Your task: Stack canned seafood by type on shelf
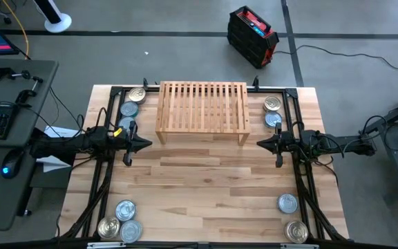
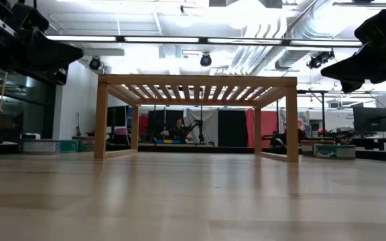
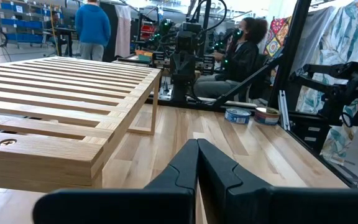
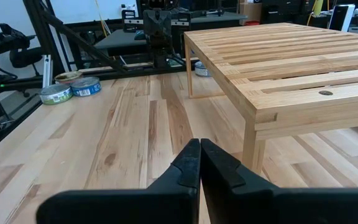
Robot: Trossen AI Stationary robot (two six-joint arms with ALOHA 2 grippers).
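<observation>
The light-wood slatted shelf (image 1: 202,111) stands on its short legs at the far middle of the table, with nothing on it. Flat round tins of canned seafood lie on the tabletop in four groups: far left (image 1: 133,102), far right (image 1: 273,111), near left (image 1: 121,223) and near right (image 1: 291,216). My left gripper (image 1: 147,144) hovers shut at the table's left, pointing level toward the middle. My right gripper (image 1: 260,144) hovers shut at the right and faces it. Both stand just in front of the shelf's near corners, above the table, touching nothing.
Black frame rails run along the table's left (image 1: 102,187) and right (image 1: 306,187) sides, next to the tins. Bare tabletop (image 1: 206,187) lies between the grippers and the near edge. People show in the room beyond (image 3: 94,25).
</observation>
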